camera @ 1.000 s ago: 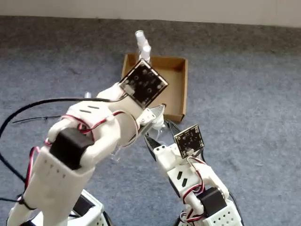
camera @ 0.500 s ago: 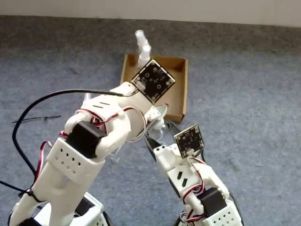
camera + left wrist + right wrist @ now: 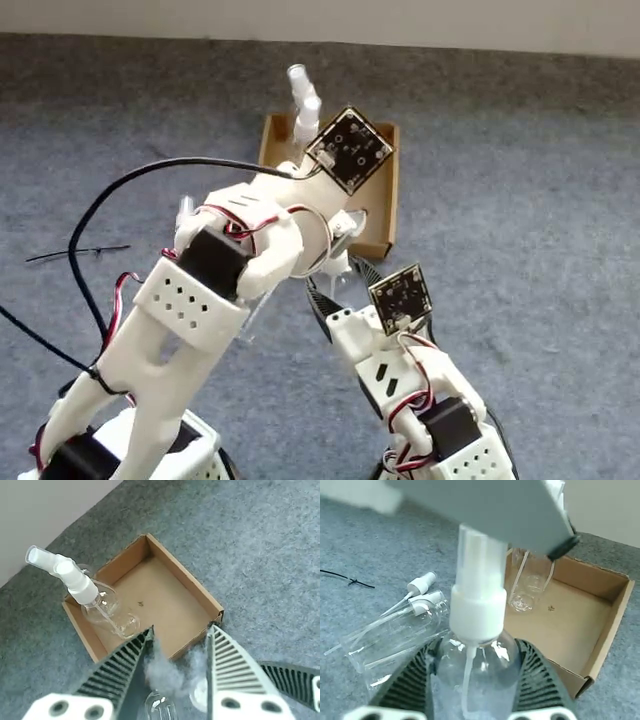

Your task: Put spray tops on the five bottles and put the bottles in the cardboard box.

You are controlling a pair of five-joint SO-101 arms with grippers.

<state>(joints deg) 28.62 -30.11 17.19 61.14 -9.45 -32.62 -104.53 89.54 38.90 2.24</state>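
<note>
holding the spray-topped bottle [image 3: 476,610] upright in the right gripper [image 3: 472,677] at centre of the high view; hovering just above with the left gripper [image 3: 181,630] spread open.

The left arm [image 3: 215,270] stretches long and high from the near-left corner of the table, with its elbow raised and its wrist tipped downward at the far end. The left gripper [image 3: 181,630] hangs there with its ribbed fingers [image 3: 125,660] spread apart. The right arm [image 3: 400,375] sits low and folded at the near right, its forearm angled toward the other arm's wrist. The right gripper [image 3: 477,647] is clamped on an upright spray bottle [image 3: 470,680], one dark finger [image 3: 415,675] on each side, just beneath the left gripper.
</note>
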